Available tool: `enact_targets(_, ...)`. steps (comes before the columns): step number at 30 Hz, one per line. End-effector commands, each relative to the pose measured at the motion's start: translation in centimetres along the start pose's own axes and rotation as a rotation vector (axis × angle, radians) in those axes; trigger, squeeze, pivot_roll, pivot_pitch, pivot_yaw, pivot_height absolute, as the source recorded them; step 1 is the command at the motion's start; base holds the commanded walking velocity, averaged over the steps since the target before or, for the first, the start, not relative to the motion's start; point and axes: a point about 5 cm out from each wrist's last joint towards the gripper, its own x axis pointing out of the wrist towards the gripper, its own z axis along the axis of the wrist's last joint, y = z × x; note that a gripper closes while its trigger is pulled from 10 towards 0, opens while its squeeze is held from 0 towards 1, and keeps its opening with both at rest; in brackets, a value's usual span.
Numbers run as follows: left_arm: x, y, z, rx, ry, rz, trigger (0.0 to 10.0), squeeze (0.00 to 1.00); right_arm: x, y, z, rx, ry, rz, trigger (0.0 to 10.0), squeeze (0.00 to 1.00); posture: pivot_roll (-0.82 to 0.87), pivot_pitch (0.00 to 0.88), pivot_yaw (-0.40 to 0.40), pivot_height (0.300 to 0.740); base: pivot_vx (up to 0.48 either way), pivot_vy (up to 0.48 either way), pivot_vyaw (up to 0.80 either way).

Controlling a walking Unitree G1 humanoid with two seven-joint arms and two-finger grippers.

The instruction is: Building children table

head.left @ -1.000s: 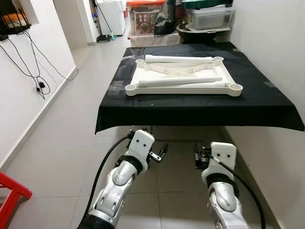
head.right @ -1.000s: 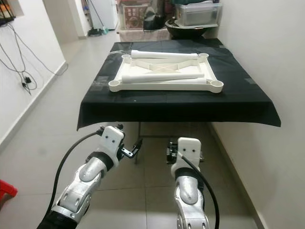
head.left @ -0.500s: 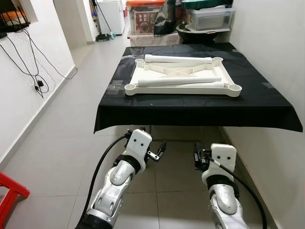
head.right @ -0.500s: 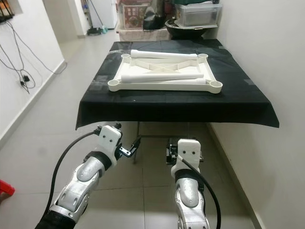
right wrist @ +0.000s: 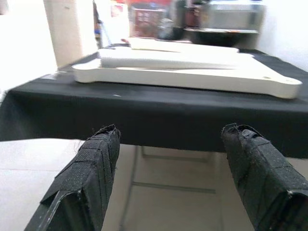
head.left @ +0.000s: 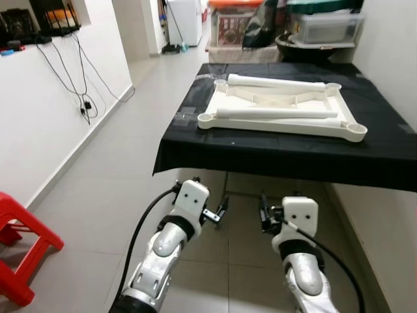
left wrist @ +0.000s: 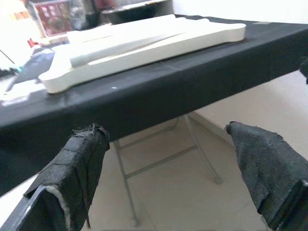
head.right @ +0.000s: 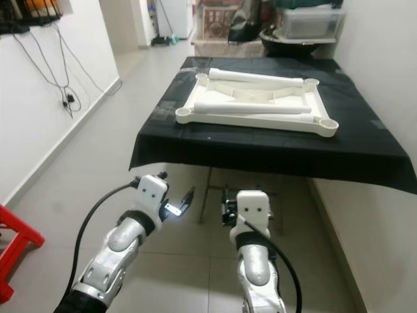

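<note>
Surface [head.left: 391,156] w/ black cloth stands ahead, against the right wall, on thin metal legs. On it, centred, lies the white plastic tabletop [head.left: 280,125], upside down, cross-ribbed underside up, round leg sockets at its corners. At least three white leg tubes [head.left: 277,113] lie lengthwise inside the frame, two near the front rail, one [head.left: 277,81] near the back.

Red stool [head.left: 23,244] on the floor at far left; storage boxes [head.right: 306,19] beyond the surface.

Left tool [head.left: 218,214] and right tool [head.left: 266,215] both hang a little higher than the surface and short of its edge, well apart from the parts. Both released, fingers [left wrist: 77,168] spread wide, nothing between them; same for right fingers [right wrist: 86,178].

Handling, as a guess: tubes look light, stiff, smooth, so prob. slippery and prone to roll. Best grip approx. mid-length, across the round, so they don't tip. Tabletop stiff, broad, bulky; take by a side rail or corner socket, likely both tools. Arms must go forward over the edge first.
</note>
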Motion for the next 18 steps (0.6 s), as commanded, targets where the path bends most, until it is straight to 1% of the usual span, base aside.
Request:
enact_targets(1,0.11,0.30,-0.07,0.016,-0.001,0.017,10.0,0.00,-0.04,-0.04,-0.32,0.005,0.005,0.000,10.0,0.00,0.06,0.000,-0.017,0.740,0.000,0.000,0.00)
enact_targets(10,-0.12,0.74,0.04,0.025,-0.003,0.039,10.0,0.00,-0.25,0.14,-0.33,0.022,0.009,-0.002,10.0,0.00,0.07,0.000,-0.016,0.740,0.000,0.000,0.00)
enact_targets(14,-0.22,1.05,0.12,0.028,-0.010,0.066,10.0,0.00,-0.38,0.20,-0.20,0.020,0.004,0.003,10.0,0.00,0.07,0.000,-0.015,0.740,0.000,0.000,0.00)
enact_targets(18,-0.09,1.09,0.11,0.030,-0.012,0.070,10.0,0.00,-0.32,0.44,-0.08,0.006,-0.003,0.024,10.0,0.00,0.08,0.000,-0.019,0.740,0.000,0.000,0.00)
